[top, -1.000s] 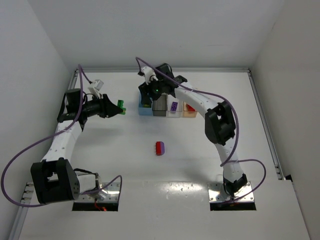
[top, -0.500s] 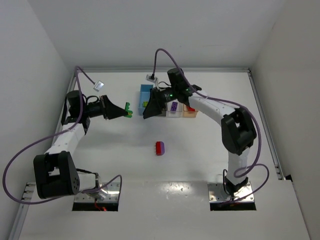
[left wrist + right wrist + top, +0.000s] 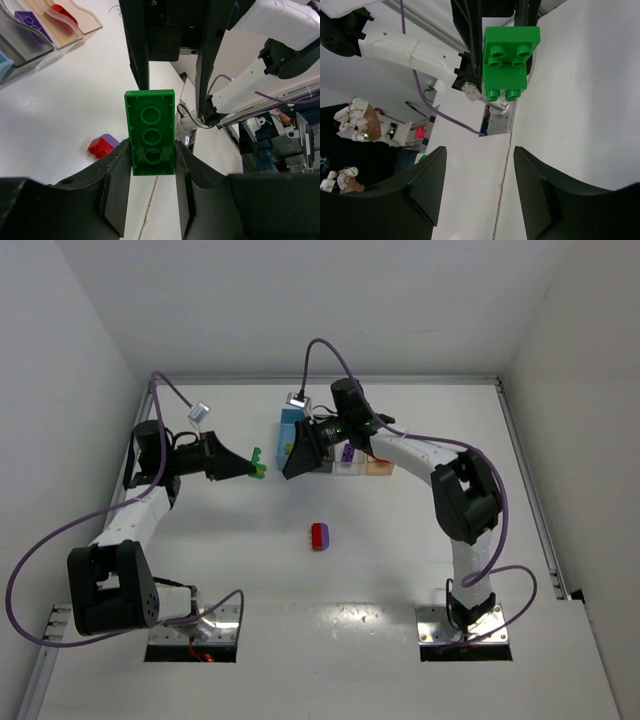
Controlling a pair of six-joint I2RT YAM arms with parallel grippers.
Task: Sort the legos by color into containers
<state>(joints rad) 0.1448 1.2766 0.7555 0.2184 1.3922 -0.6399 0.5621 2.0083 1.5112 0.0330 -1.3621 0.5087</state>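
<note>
Four bins stand in a row at the upper middle of the top view. The blue bin (image 3: 291, 421) is at the left end. Its near half is covered by the right gripper (image 3: 288, 466), but a small yellow-green item can be seen inside. Next comes the grey bin (image 3: 323, 466), mostly hidden under the right arm, and its contents cannot be made out. The clear bin (image 3: 347, 464) holds a purple brick (image 3: 347, 452). The orange bin (image 3: 380, 468) is at the right end, and the left wrist view shows a red brick (image 3: 62, 11) in it, at the upper left of that frame.

The left gripper (image 3: 150, 152) pinches a green brick (image 3: 150, 132) between its two fingers (image 3: 116, 170), gripping the near end. The brick's hollow underside faces the wrist camera and its far end sticks out past the fingertips. In the top view the brick hangs above the table (image 3: 400, 560), left of the bins.

The right gripper faces the left one with its fingers (image 3: 417, 192) spread wide and nothing between them. In the right wrist view the brick's studded face sits at the upper middle, ahead of the gap between the fingers. In the left wrist view the right gripper's dark fingers stand on either side of the brick's far end. The top view shows a small gap between its tips and the brick. The brick's end has not yet entered the gap between the fingers.

A red-and-purple brick (image 3: 319, 536) lies alone on the table at the centre of the top view, well apart from both grippers.
</note>
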